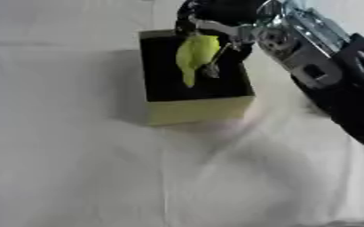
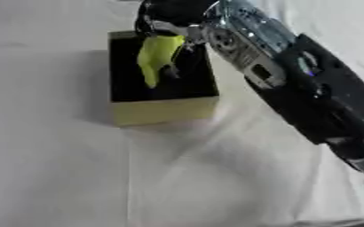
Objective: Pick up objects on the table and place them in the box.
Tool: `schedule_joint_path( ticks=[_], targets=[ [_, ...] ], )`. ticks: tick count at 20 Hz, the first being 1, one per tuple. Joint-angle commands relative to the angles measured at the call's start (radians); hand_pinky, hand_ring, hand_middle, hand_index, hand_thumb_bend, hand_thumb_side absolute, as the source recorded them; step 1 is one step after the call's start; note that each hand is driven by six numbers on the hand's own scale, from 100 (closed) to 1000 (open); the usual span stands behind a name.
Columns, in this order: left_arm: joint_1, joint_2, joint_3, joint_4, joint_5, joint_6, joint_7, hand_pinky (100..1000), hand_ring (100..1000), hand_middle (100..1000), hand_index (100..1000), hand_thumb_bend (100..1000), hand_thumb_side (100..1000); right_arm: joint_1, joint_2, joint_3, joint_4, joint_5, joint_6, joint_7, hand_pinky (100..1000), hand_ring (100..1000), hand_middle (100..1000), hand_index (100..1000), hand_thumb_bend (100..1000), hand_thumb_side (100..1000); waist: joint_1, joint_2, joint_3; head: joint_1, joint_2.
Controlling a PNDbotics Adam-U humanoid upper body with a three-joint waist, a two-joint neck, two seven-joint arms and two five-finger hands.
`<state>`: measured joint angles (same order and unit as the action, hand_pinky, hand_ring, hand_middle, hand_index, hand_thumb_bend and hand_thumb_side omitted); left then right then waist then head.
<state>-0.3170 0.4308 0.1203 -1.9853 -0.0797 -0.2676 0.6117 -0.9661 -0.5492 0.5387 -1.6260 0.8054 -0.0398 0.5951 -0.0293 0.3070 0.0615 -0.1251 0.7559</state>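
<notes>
The right hand (image 1: pixel 216 22), fingers pinching a limp yellow-green object (image 1: pixel 194 55), hangs over the open tan cardboard box (image 1: pixel 197 111) at the far side, release apparently left.

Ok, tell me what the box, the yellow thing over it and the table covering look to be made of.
Box: probably cardboard, matte tan wall with a dark inside. Yellow-green object in the right robot hand: soft, matte, likely fabric or plush; which one is unclear. Table covering: white cloth, judging by its soft creases.
</notes>
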Motion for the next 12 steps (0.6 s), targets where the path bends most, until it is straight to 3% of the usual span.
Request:
schedule_joint_path(
  ticks=[1, 5, 12],
  targets=[
    [-0.006, 0.011, 0.004, -0.015, 0.001, 0.001, -0.002, 546, 506, 612, 728, 171, 744, -0.013, -0.018, -0.017, -0.022, 0.015, -0.025, 0.019, 816, 820, 753, 797, 399, 100, 0.003, -0.016, 0.000, 0.000, -0.002],
    [-0.005, 0.011, 0.005, -0.015, 0.001, 0.002, -0.002, 546, 506, 612, 728, 172, 745, -0.017, -0.030, -0.026, -0.046, 0.022, -0.064, 0.067, 847, 862, 791, 831, 409, 101, 0.003, -0.016, 0.000, 0.002, 0.000],
    [-0.005, 0.008, 0.004, -0.015, 0.002, 0.002, -0.003, 547, 506, 612, 727, 172, 745, -0.017, -0.046, -0.048, -0.084, 0.027, -0.085, 0.104, 858, 874, 811, 850, 422, 161, 0.002, -0.016, -0.001, 0.004, 0.002]
  ],
)
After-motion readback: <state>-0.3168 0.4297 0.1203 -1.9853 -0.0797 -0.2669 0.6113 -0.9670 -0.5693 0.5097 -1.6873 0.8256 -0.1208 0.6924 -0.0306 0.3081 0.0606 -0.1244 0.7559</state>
